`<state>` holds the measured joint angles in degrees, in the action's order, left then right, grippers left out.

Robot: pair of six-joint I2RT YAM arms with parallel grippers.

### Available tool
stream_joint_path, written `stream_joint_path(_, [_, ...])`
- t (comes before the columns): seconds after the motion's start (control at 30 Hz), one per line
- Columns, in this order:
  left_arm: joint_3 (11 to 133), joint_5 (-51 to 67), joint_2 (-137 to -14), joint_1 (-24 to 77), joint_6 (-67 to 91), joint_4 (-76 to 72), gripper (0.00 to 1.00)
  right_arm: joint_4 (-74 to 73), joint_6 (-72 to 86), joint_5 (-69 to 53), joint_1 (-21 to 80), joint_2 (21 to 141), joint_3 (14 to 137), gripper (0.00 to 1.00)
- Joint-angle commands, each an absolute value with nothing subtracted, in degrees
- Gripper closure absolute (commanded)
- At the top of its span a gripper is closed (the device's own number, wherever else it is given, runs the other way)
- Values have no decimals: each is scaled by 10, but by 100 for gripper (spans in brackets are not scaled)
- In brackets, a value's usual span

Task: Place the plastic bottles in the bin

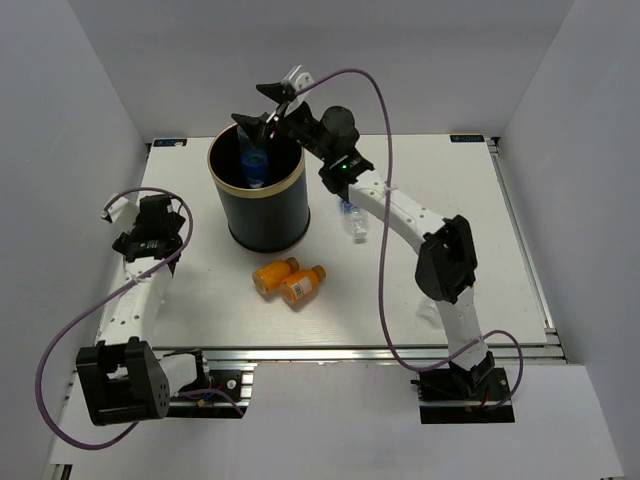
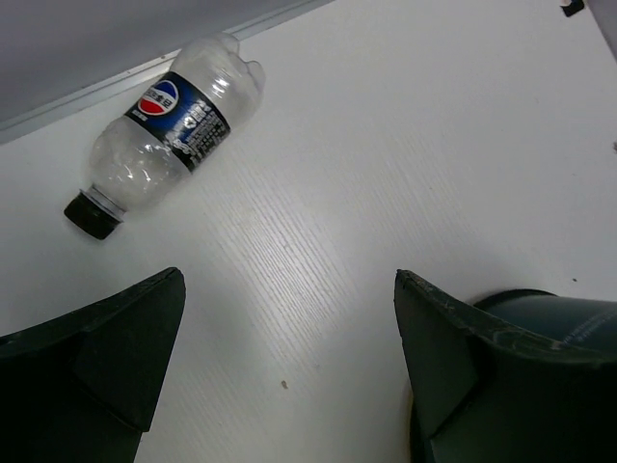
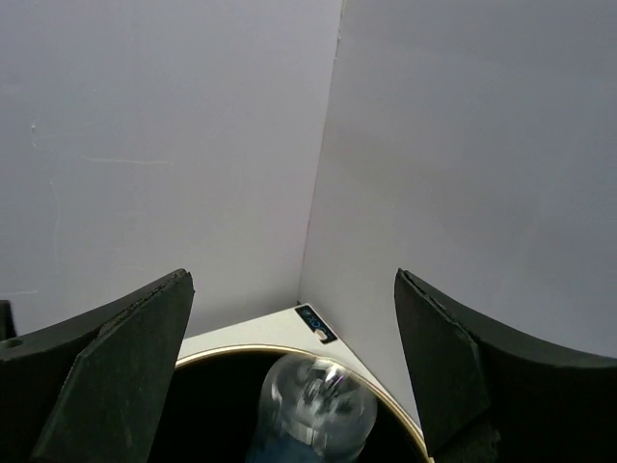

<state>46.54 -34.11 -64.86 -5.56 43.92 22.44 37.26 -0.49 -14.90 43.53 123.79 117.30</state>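
The dark bin (image 1: 262, 215) with a gold-tan rim stands at the back middle. My right gripper (image 1: 262, 107) is open and empty right above it. A clear blue-labelled bottle (image 1: 255, 165) is inside the bin; it looks blurred in the right wrist view (image 3: 313, 400), just below my open gripper (image 3: 294, 280). A second clear bottle (image 1: 352, 222) lies right of the bin. Two orange bottles (image 1: 274, 274) (image 1: 302, 284) lie in front of the bin. My left gripper (image 1: 152, 222) is open and empty (image 2: 289, 280). A third clear bottle (image 2: 164, 135) lies ahead of it.
The bottle in the left wrist view lies near the table's metal edge (image 2: 125, 72), and its cap looks dark. The bin's wall (image 2: 554, 313) shows at that view's lower right. White walls enclose the table on three sides. The right arm's elbow (image 1: 450, 260) hangs over the right half.
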Motion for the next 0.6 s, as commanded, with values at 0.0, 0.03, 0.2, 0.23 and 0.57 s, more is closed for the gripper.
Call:
stream_joint_path(0.0, [503,-355,-675,-85,414,236,2,282,-20,-116,432,1131,1177,11])
stream_joint_path(0.03, [521,-352,-685,-106,406,239,2,224,-21,-106,432,1113,1164,11])
stream_joint_path(0.2, [549,-290,-756,-177,289,187,2,114,-9,-13,423,941,998,11])
stream_joint_path(0.23, [555,-273,-788,-205,288,186,2,104,-4,-4,419,914,925,11])
stream_joint_path(0.57, [661,-215,-998,-277,316,228,2,102,48,40,381,719,651,11])
